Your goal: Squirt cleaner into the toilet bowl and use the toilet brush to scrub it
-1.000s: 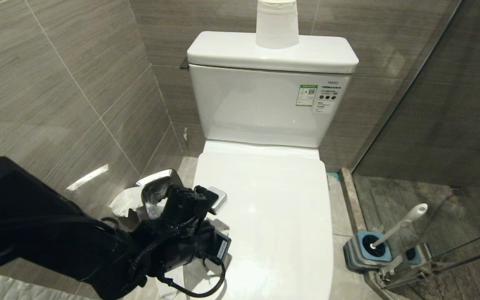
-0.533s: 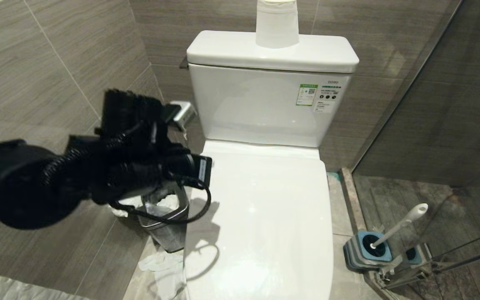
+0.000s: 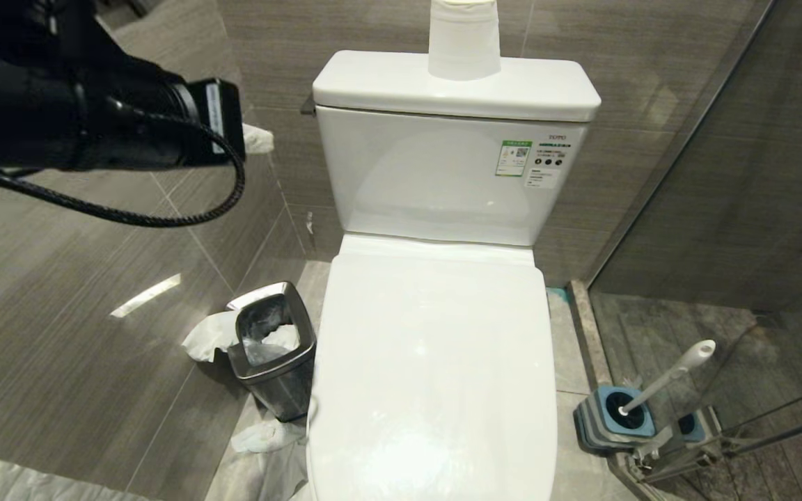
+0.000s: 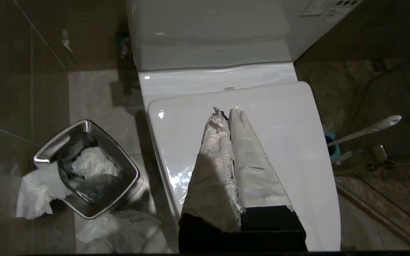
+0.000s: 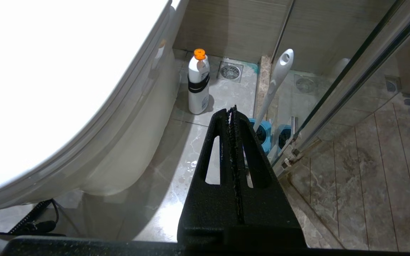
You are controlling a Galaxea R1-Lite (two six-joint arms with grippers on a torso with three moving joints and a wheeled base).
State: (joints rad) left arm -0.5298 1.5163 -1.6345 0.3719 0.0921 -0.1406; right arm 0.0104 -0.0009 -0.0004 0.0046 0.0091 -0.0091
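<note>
While the toilet lid [image 3: 436, 362] lies down over the bowl, I count nothing as done: my left gripper [image 4: 226, 113] hangs clenched and empty above it, the right gripper [image 5: 232, 110] closed low beside the toilet brush [image 3: 665, 379]; that orange-capped bottle [image 5: 198, 83] is probably the cleaner.

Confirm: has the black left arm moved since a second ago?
Yes. The left arm has risen from beside the square steel waste bin to above it, level with the white toilet tank.

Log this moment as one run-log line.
left gripper: shut, empty, above closed toilet lid | right gripper: shut, parked low | toilet brush: in holder
</note>
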